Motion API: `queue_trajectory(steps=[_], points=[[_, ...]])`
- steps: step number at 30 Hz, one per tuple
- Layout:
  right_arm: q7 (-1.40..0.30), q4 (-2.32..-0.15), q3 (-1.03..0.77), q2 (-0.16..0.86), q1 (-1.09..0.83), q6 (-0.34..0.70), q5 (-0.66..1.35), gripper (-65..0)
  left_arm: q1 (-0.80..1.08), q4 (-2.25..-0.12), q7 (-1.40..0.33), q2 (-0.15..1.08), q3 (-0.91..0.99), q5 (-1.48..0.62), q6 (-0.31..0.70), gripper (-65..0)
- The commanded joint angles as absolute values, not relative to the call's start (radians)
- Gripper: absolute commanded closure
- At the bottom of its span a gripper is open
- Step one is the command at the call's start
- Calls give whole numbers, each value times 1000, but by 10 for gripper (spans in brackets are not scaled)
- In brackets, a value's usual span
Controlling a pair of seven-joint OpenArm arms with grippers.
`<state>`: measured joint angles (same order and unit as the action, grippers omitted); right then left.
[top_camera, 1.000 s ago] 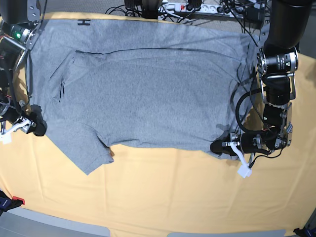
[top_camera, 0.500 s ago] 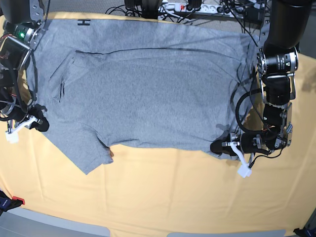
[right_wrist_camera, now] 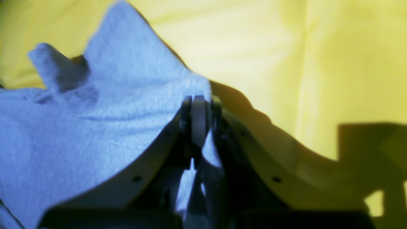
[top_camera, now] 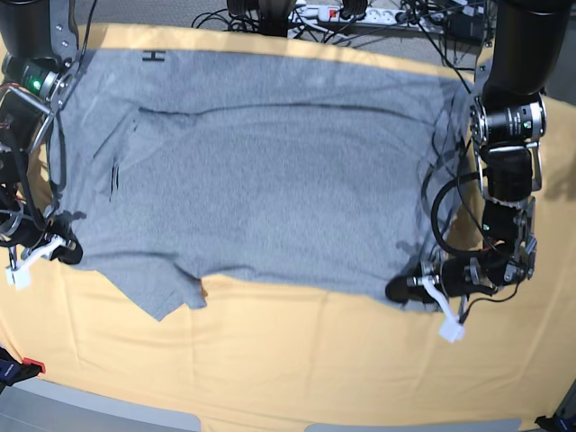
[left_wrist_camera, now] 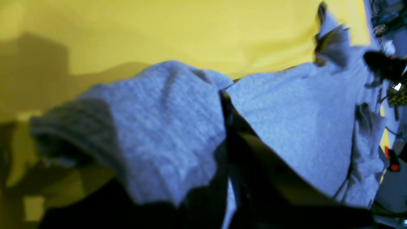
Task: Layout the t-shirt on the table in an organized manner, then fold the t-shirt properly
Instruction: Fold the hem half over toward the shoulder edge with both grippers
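Near edge: bare pale yellow-orange tabletop (top_camera: 297,360) runs across the front, faintly creased.
Left fingers: the left gripper (top_camera: 402,290) sits low at the shirt's front corner on the base view's right, clenched on a bunched fold of the t-shirt (top_camera: 270,180); in its wrist view grey cloth (left_wrist_camera: 165,127) humps over the dark fingers.
Right fingers: the right gripper (top_camera: 65,252) is at the opposite front corner, beside the sleeve; its wrist view shows the fingers (right_wrist_camera: 198,117) pinched together on a peak of grey fabric (right_wrist_camera: 95,111).
Shirt look: heather-grey, short-sleeved, spread wide across the tabletop's middle and back, mostly flat, with a long dark crease line near the far edge and small puckers near the right arm's side.
Sleeve: one short sleeve (top_camera: 162,292) points toward the front edge, lying flat.
Lettering: a black block "H" (top_camera: 153,56) shows at the far corner; any other print is hidden.
Hard to make out: both wrist views are blurred and tinted blue, and the left fingers are lost in shadow.
Far: cables and a power strip (top_camera: 342,13) lie beyond the tabletop.
Change: the right fingers have closed on the corner, and the shirt's front hem now sits nearer the front edge.
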<state>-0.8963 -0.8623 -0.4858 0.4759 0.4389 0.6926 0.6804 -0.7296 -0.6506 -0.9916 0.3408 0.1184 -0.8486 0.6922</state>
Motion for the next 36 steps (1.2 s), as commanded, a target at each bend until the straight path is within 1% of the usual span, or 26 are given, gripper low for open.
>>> queue_trajectory(steps=[1,7,11,13,16,20,23,28,36], points=[[-863,-876,-489,501,481,698,700,0,-782,-665,-960,352,124,-871,698,0],[-863,-876,-489,501,533,698,698,0,-845,-665,-888,351,124,-789,698,0],[-885,-876,-489,501,546,698,698,0,-865,-665,-891,348,124,-783,698,0],[-925,-876,-489,501,544,698,703,0,-865,-665,-931,348,124,-796,698,0],[-1003,-876,-488,501,527,698,762,0,-854,-665,-1047,349,123,-886,698,0],[-1050,-876,-488,498,508,698,816,0,-836,-665,-1152,349,124,-1000,698,0],[-1093,-879,-488,499,489,698,859,0,-823,-665,-1261,349,116,-1106,698,0],[-1168,-956,-489,499,427,698,925,0,-792,-666,-1394,349,69,-1276,698,0],[-1172,-1207,-489,499,284,698,924,0,-793,-721,-1396,382,64,-1433,698,0]])
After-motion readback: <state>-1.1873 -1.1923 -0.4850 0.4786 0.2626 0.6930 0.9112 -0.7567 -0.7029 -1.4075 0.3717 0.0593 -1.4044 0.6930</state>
